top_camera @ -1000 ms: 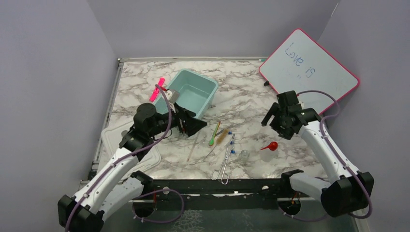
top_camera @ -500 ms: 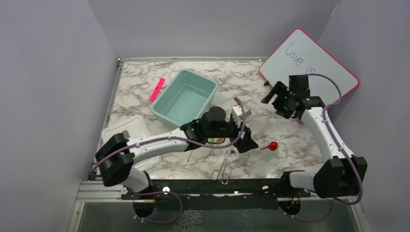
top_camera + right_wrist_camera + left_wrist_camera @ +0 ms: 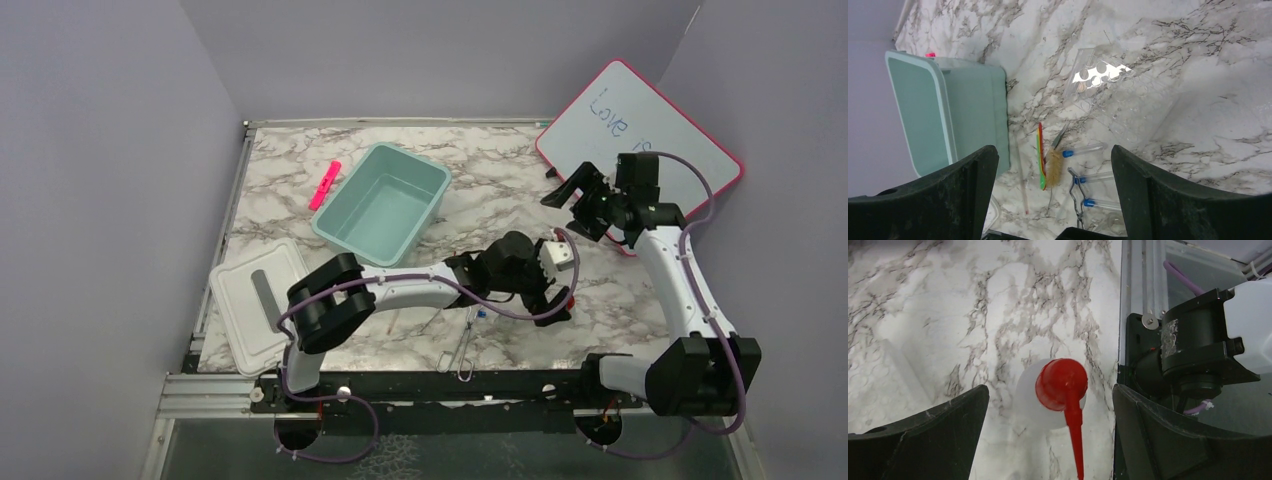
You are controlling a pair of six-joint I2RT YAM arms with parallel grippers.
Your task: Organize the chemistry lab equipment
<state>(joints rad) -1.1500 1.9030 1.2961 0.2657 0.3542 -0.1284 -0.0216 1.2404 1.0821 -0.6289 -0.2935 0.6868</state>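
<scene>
The red-bulbed dropper lies on the marble, spout toward the camera, between the open fingers of my left gripper; nothing touches it. In the top view the left gripper is stretched far right over the dropper. My right gripper is open, empty and raised near the whiteboard. Its wrist view shows the green-handled tool, the tan brush, blue-capped tubes, metal tongs and the thin clear rod.
A teal bin stands at the back left, a white lid at the front left. A pink marker lies by the bin. The pink-framed whiteboard leans at the back right. A clear holed rack lies on the marble.
My left arm has swung from beside the bin across to the right and now straddles the dropper. My right gripper has drawn back and up toward the whiteboard.
</scene>
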